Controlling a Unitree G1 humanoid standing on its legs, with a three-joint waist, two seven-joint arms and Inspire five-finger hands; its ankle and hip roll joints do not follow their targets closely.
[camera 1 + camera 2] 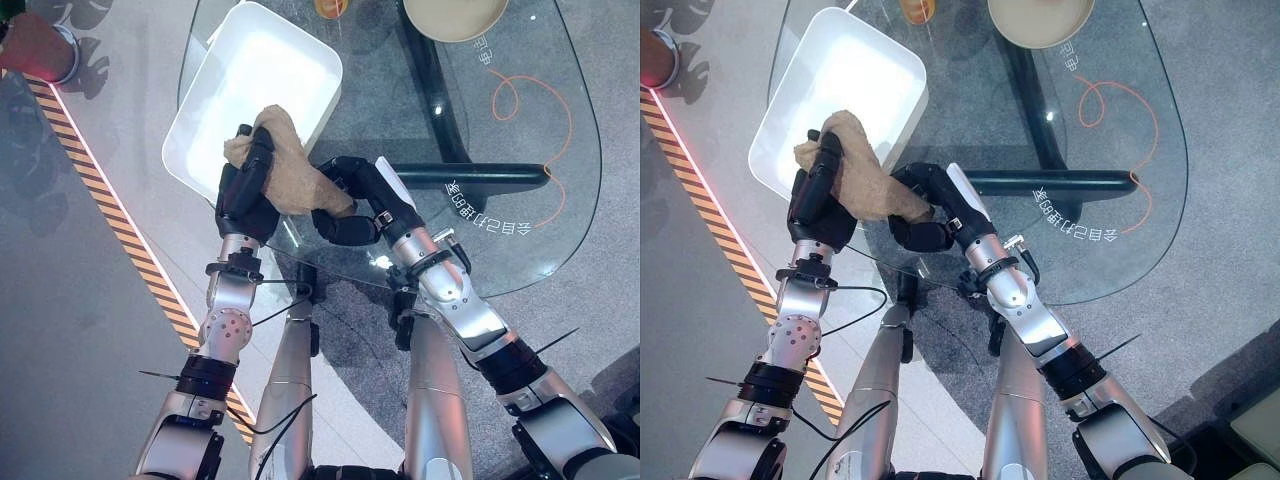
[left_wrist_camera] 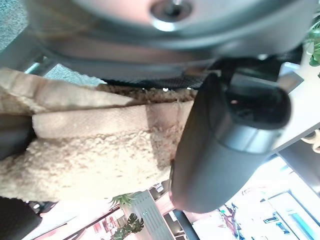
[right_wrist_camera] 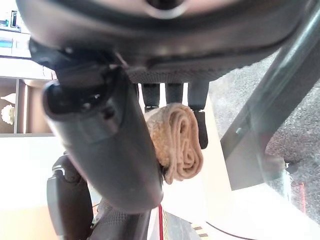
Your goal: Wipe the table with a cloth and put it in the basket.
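Both hands hold the tan cloth at the near corner of the white basket.

The left hand [image 1: 245, 190] has its fingers curled over one end of the cloth [image 1: 290, 165], while the right hand [image 1: 350, 205] pinches the other end, which shows as a rolled bundle between thumb and fingers in the right wrist view. The cloth hangs in the air, stretched between them, partly above the rim of the white basket [image 1: 200, 110] and partly above the edge of the glass desk [image 1: 520, 150]. The risk, as I judge it, is an uneven release: if one hand lets go first, the cloth could swing back and drape over the rim or slide off the desk edge onto the floor.
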